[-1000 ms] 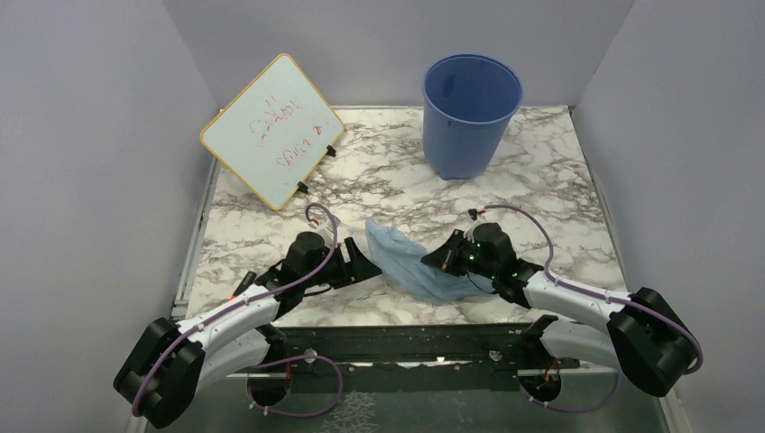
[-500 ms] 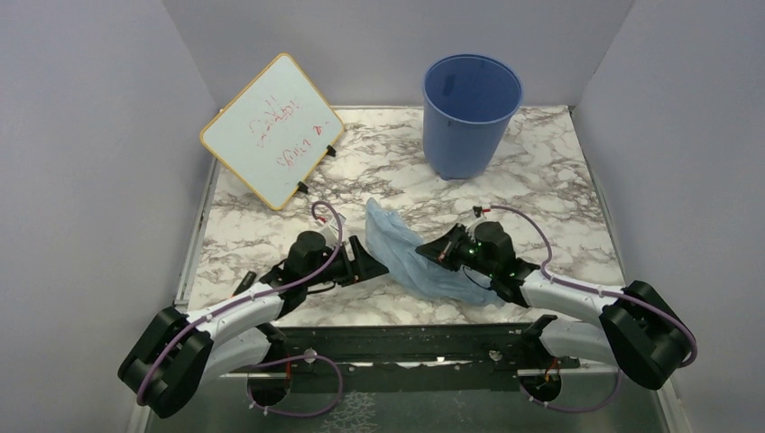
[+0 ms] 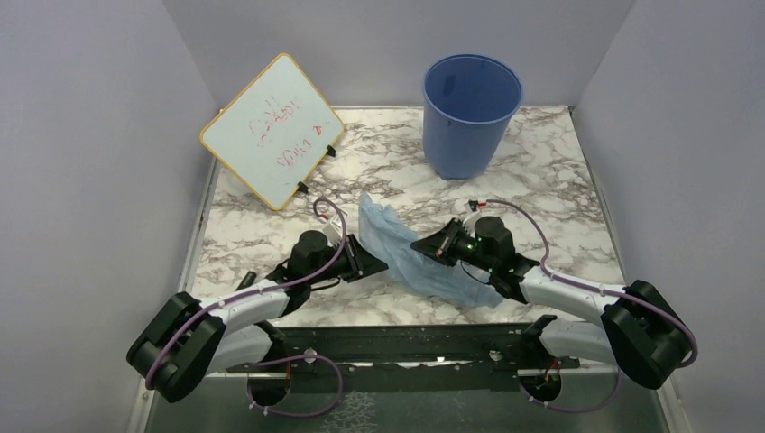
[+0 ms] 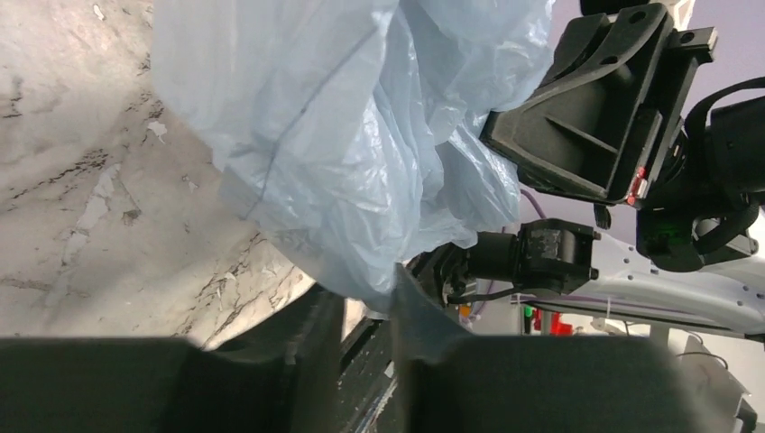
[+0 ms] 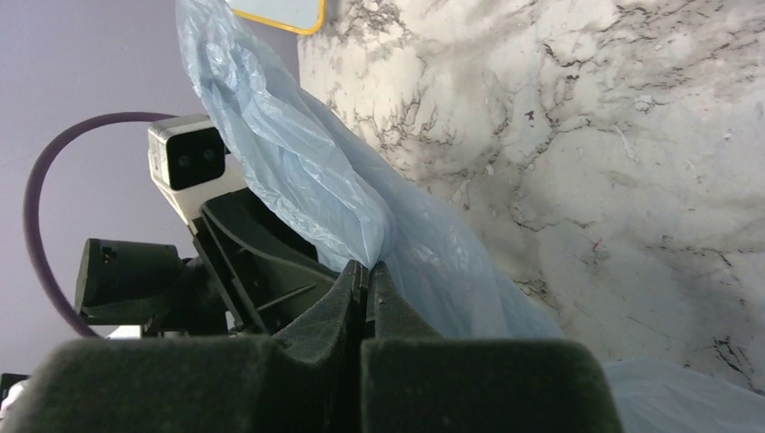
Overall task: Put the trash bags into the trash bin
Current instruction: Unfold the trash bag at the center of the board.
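Observation:
The trash bag (image 3: 397, 244), thin crinkled light-blue plastic, lies on the marble table between my two grippers, with one corner lifted. My right gripper (image 3: 424, 245) is shut on a fold of the bag (image 5: 307, 171), its fingertips (image 5: 368, 266) pinching the film. My left gripper (image 3: 370, 263) reaches in from the left. Its jaws (image 4: 365, 302) stand narrowly apart, and the lowest bunch of the bag (image 4: 343, 153) hangs between the tips. The trash bin (image 3: 471, 117), a round blue bucket, stands upright and empty at the back, well clear of both arms.
A white board (image 3: 272, 129) with red writing leans at the back left. Grey walls close in the table on three sides. The table's metal front rail (image 3: 406, 338) runs between the arm bases. The right arm's gripper body (image 4: 586, 117) looms close in the left wrist view.
My left gripper has moved forward to the bag and its jaws have narrowed a lot. My right gripper has drawn the bag up and leftward, so its top corner stands higher.

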